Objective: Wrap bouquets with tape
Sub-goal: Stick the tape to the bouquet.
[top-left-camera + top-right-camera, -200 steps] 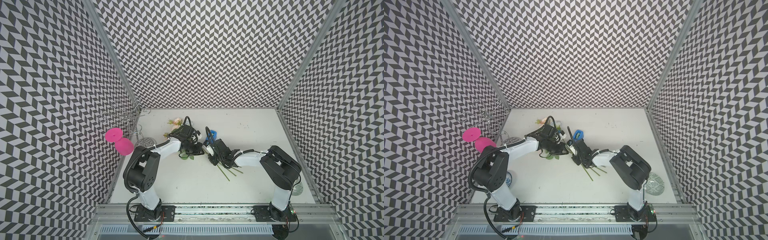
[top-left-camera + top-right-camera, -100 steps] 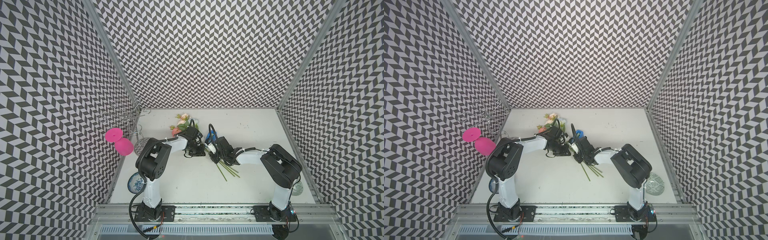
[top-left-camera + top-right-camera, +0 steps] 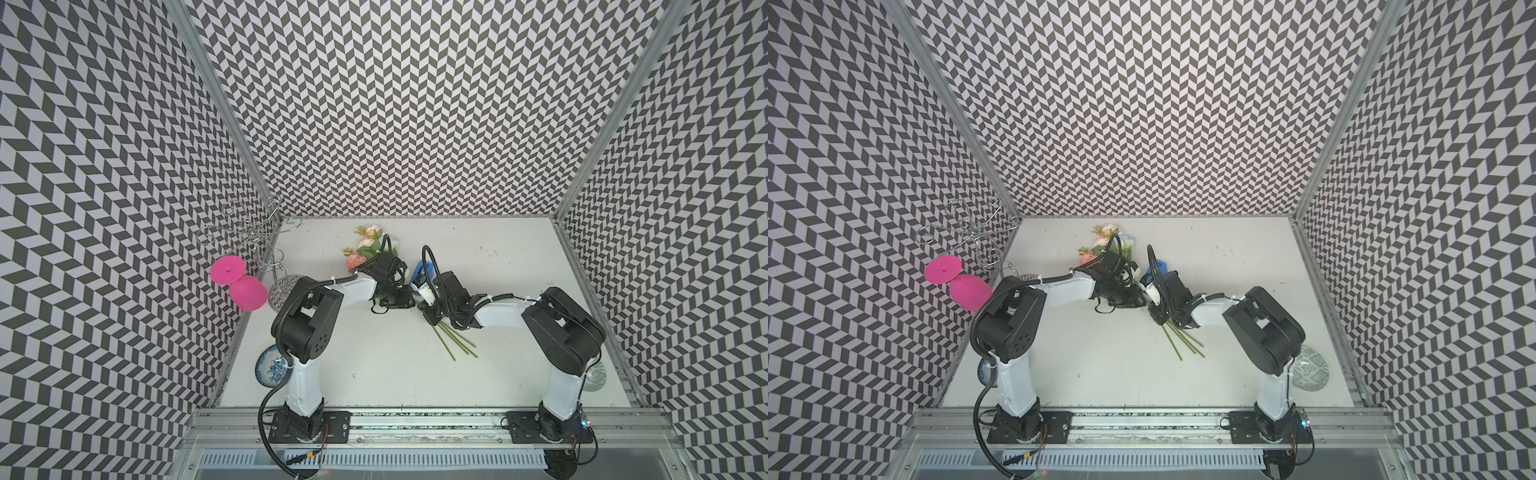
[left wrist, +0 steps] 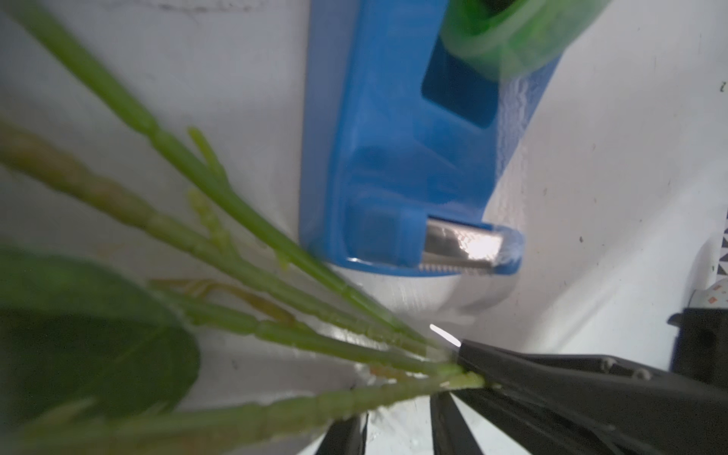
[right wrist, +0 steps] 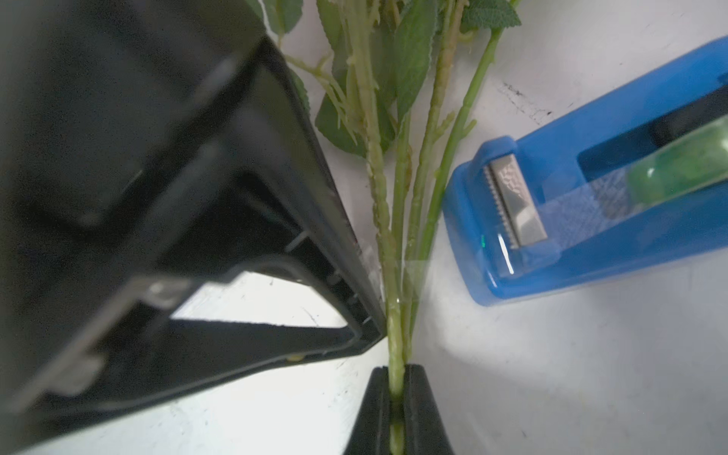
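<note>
Near dishes: a blue-patterned dish (image 3: 266, 365) sits by the left arm's base and a clear patterned plate (image 3: 1308, 370) by the right arm's base. Nothing shows in either, though the arms hide part of each.
Stem ends: the cut ends of the bouquets (image 3: 455, 347) fan out on the table (image 3: 374, 374), just nearer than the two grippers.
Right gripper (image 5: 398, 378): jaws clamped on the gathered stems, apparently to hold them as one bunch while tape goes round.
Tape strip (image 5: 415, 272): a clear piece lies across the stems just beyond that clamp. How far round it reaches I cannot tell.
Left gripper (image 4: 398, 433): jaws slightly apart in its own wrist view, one tip right beside the taped spot. Nothing seems held; my guess is that it tends the strip.
Tape (image 4: 394, 165): the blue dispenser stands on the table just beside the stems, its cutter end nearest the taped spot, so a pulled length would reach the bunch. It holds a pale green roll (image 4: 512, 35).
Blooms (image 3: 365, 245): pink and peach heads lie on the table beyond the left wrist.
Goblet (image 3: 248, 293): pink and tilted, it seems to hang from a wire rack (image 3: 249, 232) at the far left. Nothing is seen in it.
Progress: one band started, wrapping judged unfinished.
</note>
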Controlling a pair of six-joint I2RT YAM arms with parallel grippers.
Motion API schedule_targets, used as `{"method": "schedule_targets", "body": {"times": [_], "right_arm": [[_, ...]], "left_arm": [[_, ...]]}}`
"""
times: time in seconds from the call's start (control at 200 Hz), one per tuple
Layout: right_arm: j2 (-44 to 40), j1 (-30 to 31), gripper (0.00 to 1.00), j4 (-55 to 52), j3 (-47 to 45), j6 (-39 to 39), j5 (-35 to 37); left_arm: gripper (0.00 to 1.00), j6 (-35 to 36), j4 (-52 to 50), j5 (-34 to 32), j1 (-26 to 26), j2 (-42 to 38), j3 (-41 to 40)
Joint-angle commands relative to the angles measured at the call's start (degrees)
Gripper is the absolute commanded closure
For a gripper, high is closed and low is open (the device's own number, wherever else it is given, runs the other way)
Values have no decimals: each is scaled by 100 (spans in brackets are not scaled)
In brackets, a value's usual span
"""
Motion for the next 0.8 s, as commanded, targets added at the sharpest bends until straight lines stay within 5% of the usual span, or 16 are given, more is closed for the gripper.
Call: {"method": "schedule_targets", "body": {"times": [0.0, 0.461, 0.491, 0.656, 0.796], "right_arm": [[-59, -83, 100, 243, -27, 32, -226], [-53, -134, 100, 177, 31, 54, -351], [-43, -136, 100, 157, 49, 62, -351], [-87, -136, 100, 157, 64, 50, -410], [-122, -131, 100, 170, 95, 93, -565]], "left_arm": [[62, -33, -87, -452, -24, -35, -209], [18, -337, 552, 146, 217, -1250, -993], [1, -391, 696, 276, 236, -1308, -1063], [0, -1819, 2887, 1428, 522, -1587, -2091], [0, -2534, 3660, 933, 380, -1558, -2407]]}}
